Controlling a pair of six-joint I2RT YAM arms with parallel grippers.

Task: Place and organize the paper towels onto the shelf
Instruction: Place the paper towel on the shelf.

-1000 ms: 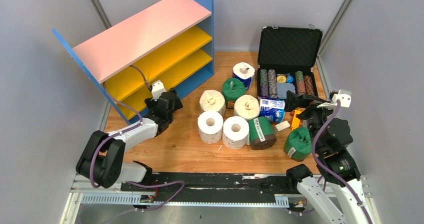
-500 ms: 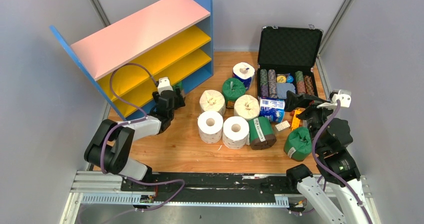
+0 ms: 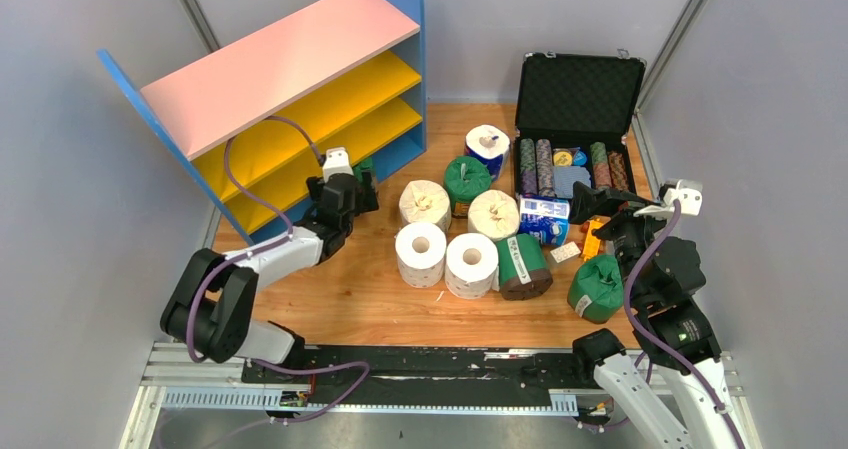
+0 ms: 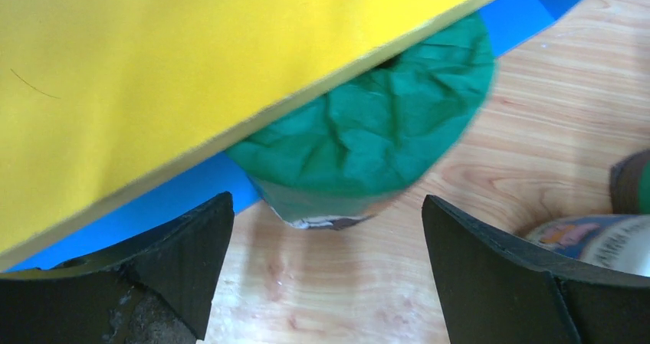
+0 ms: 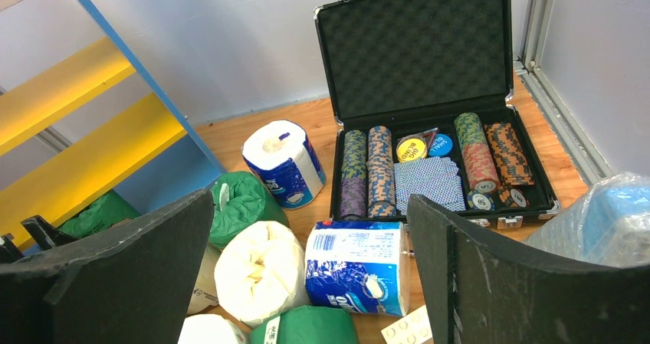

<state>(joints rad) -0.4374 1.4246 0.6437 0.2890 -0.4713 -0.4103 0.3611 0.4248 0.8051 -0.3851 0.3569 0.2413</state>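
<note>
The shelf (image 3: 280,69), with its pink top, yellow boards and blue sides, stands at the back left. One green-wrapped paper towel (image 4: 368,141) lies at its bottom tier, half under the lower yellow board (image 4: 153,76). My left gripper (image 3: 347,187) is open just short of that roll, holding nothing. Several more paper towels sit mid-table: a blue-white one (image 3: 488,149), green ones (image 3: 467,179) (image 3: 597,287), two cream ones (image 3: 493,214) and two bare white ones (image 3: 420,252). At the right my right gripper (image 5: 310,206) is open and empty above a lying blue-white roll (image 5: 356,267).
An open black foam-lined case (image 3: 580,94) with poker chip stacks stands at the back right. A plastic-wrapped pack (image 5: 613,221) lies by the right wall. Grey walls close in on both sides. Bare wood (image 3: 370,304) lies in front of the rolls.
My left arm reached forward and right along the shelf's front, and a green roll now shows at the bottom tier. The shelf shifted slightly. The right arm stayed still.
</note>
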